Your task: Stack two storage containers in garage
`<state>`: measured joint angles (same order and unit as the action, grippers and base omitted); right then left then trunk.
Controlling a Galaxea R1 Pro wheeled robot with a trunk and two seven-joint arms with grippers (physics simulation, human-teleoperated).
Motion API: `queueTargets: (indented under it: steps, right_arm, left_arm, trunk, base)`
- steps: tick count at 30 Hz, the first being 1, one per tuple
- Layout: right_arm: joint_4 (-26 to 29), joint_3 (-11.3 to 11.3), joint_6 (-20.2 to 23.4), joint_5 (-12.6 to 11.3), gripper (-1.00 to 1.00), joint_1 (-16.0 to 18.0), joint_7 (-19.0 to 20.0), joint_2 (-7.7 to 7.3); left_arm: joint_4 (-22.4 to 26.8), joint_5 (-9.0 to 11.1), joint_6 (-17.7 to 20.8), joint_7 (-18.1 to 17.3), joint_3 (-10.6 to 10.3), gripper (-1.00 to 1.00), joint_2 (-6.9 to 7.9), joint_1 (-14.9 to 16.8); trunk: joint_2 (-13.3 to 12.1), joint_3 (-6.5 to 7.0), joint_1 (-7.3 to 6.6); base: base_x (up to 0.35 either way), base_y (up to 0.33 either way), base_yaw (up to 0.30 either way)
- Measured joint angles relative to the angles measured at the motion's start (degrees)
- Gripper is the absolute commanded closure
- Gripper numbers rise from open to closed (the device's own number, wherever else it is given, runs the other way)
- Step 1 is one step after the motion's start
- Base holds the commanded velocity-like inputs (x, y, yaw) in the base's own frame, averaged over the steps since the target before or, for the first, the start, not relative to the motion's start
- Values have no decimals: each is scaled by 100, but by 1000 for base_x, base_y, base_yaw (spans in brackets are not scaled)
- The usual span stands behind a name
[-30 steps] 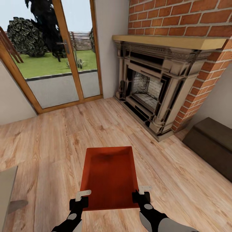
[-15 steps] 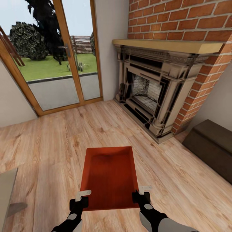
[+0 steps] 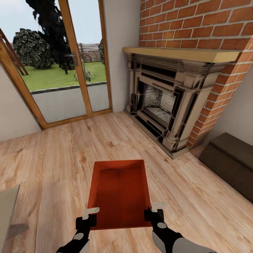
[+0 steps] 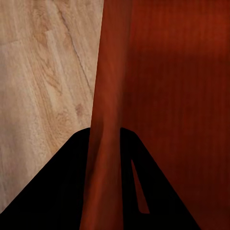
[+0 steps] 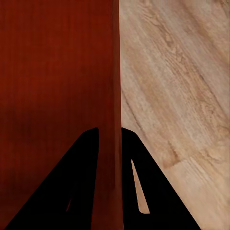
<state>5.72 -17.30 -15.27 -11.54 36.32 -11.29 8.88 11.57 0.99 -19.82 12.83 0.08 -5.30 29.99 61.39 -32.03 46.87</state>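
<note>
Wood floor (image 3: 52, 158); L hand (image 3: 90, 215), R hand (image 3: 154, 210) apparently clamped on container (image 3: 119, 191) walls.

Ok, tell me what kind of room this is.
Most likely a living room: a red brick fireplace, wood-framed glass doors onto a garden, and a light wood plank floor.

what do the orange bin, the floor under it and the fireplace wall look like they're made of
Storage container: probably plastic; plain smooth orange-red walls with a faint ribbed sheen, thin enough for the fingers to straddle one side.
Floor: light wood planks or a laminate imitation; visible grain, knots and board seams, matte.
Fireplace wall: red brick with pale mortar lines; the surround looks like carved painted stone or wood, which one is unclear.
</note>
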Motion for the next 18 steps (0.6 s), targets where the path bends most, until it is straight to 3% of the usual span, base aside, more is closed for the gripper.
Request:
queueTargets:
  steps: [8,18]
  right_arm:
    - [-1,-3,0,-6,100,-2,0,0]
    - [-1,8,1,6,100,1,1,0]
  left_arm:
    - [-3,0,1,0,-1,100,0,0]
    - [6,-1,8,6,-4,100,0,0]
  trunk:
    - [0,27,0]
    - [-400,206,-219]
  base:
    - [0,0,0]
    - [0,0,0]
